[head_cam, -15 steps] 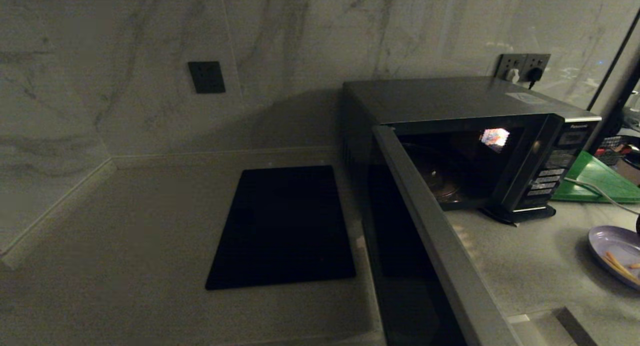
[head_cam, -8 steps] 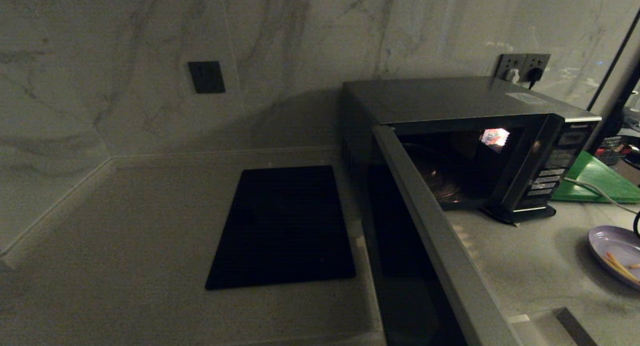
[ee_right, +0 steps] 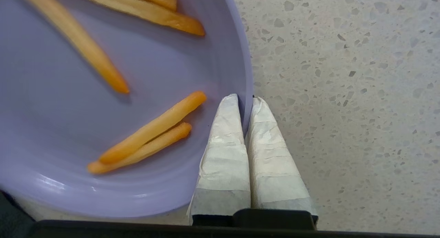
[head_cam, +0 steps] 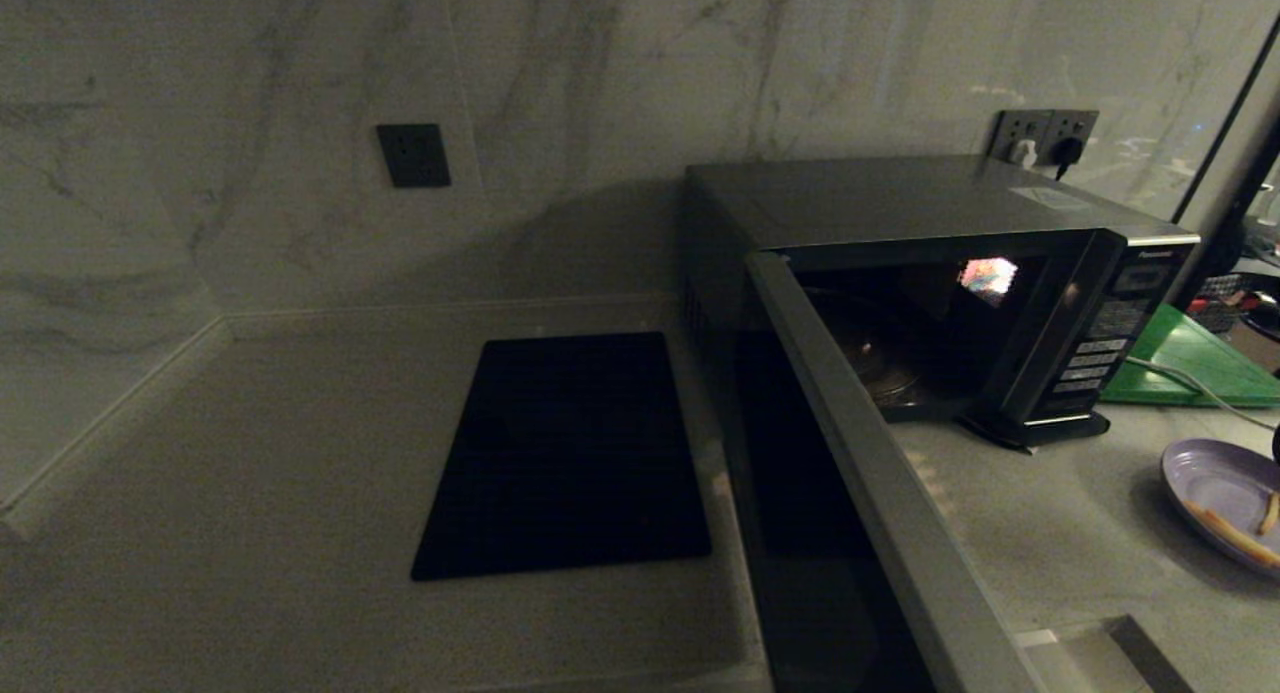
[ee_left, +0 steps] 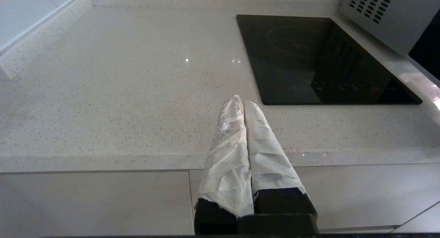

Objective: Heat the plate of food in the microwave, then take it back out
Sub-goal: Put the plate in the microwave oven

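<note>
The right gripper (ee_right: pixel 244 100) is pinching the plate's (head_cam: pixel 1205 488) rim on the counter (head_cam: pixel 1050 533) right of the open microwave (head_cam: pixel 940 273), while the left gripper (ee_left: pixel 240 104), fingers pressed together, is hanging beyond the counter's front edge near the cooktop.

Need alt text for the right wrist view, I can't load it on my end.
The right gripper is shut on the rim of the plate of food, one taped finger inside the rim and one outside. The pale lavender plate holds several orange-tan food sticks, with speckled countertop beside it.
</note>
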Tool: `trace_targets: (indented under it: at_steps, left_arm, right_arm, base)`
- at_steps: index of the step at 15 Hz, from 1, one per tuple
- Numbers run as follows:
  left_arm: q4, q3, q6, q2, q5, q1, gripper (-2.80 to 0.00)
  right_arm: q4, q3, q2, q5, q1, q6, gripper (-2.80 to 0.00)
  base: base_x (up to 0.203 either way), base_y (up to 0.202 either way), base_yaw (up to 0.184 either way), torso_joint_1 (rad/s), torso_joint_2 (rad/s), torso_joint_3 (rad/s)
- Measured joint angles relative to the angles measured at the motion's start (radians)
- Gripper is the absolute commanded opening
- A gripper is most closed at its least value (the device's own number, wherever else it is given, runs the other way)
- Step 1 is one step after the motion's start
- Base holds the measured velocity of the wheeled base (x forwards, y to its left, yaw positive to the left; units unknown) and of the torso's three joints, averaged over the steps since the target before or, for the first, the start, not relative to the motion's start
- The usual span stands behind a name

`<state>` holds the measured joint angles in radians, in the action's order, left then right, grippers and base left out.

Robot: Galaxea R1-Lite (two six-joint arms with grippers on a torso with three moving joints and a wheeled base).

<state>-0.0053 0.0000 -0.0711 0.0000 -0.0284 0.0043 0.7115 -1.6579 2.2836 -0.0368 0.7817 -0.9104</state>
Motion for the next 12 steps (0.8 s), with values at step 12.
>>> trace_targets:
  at_steps: [12]
  left_arm:
    - [0.000,0.000,0.000,0.000,0.000,0.000,-2.80]
  right_arm:
    - [0.010,0.001,-0.034,-0.001,0.008,-0.002,-2.80]
  base:
    - [0.000,0.000,0.000,0.000,0.00,0.000]
